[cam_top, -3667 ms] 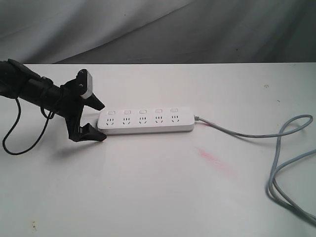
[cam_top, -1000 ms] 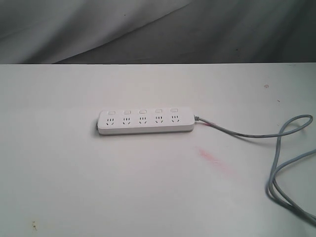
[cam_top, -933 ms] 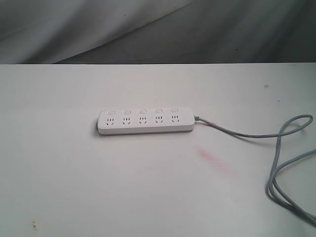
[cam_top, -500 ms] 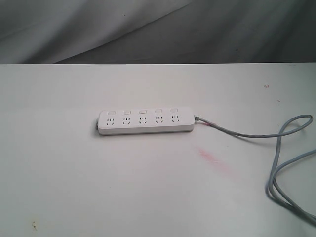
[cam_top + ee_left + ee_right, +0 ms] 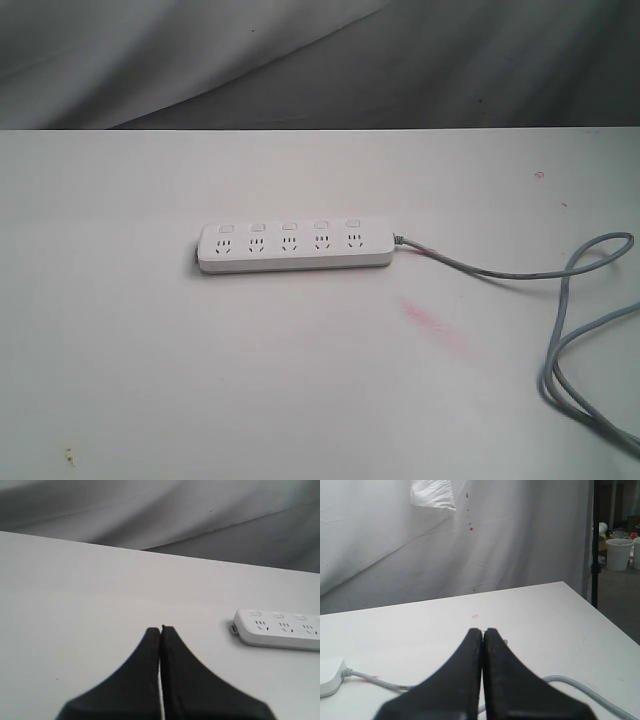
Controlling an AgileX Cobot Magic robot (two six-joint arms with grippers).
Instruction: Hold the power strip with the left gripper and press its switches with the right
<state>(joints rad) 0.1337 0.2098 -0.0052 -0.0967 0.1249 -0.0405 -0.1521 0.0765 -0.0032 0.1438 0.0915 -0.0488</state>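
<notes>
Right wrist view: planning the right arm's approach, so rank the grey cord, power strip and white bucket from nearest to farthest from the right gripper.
1. Grey cord: on the table, beside the right gripper, jaws shut.
2. Power strip: farther along the cord, only its end shows.
3. White bucket: beyond the table, in the background.

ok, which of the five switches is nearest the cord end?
The rightmost switch in the exterior view, above the last socket, beside where the grey cord leaves the power strip. The other four run toward the free end.
</notes>
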